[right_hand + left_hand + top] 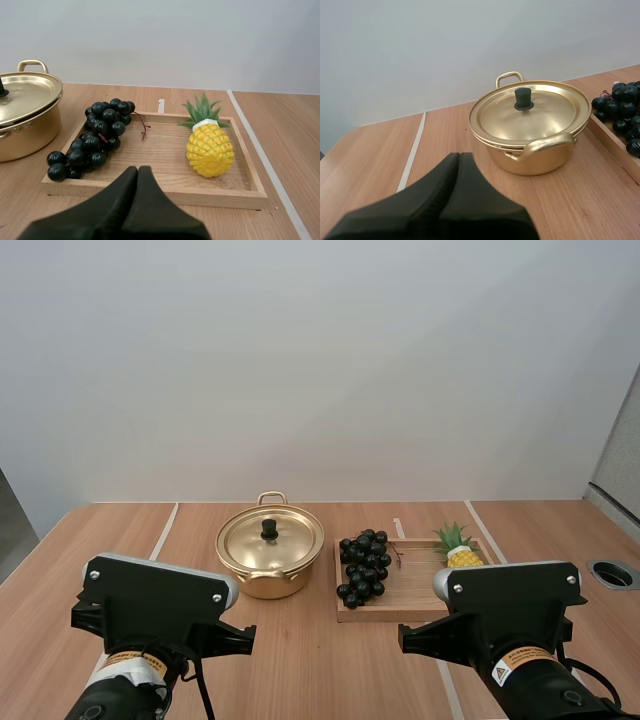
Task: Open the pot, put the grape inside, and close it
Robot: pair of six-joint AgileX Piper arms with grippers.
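Note:
A gold pot (270,558) stands mid-table with its lid (270,538) on, a black knob (269,529) in the lid's middle. To its right a bunch of dark grapes (364,565) lies on the left side of a wooden tray (410,602). From the left wrist, the pot (532,130) sits ahead of my left gripper (459,156), whose fingers lie together as one wedge, short of the pot. My right gripper (138,170) is likewise shut on nothing, just before the tray's (150,187) front rim, with the grapes (95,137) beyond it.
A small yellow pineapple (459,550) stands on the right side of the tray; the right wrist view has this pineapple (209,145) beside the grapes. White tape lines (163,531) cross the wooden table. A round hole (613,573) sits near the table's right edge.

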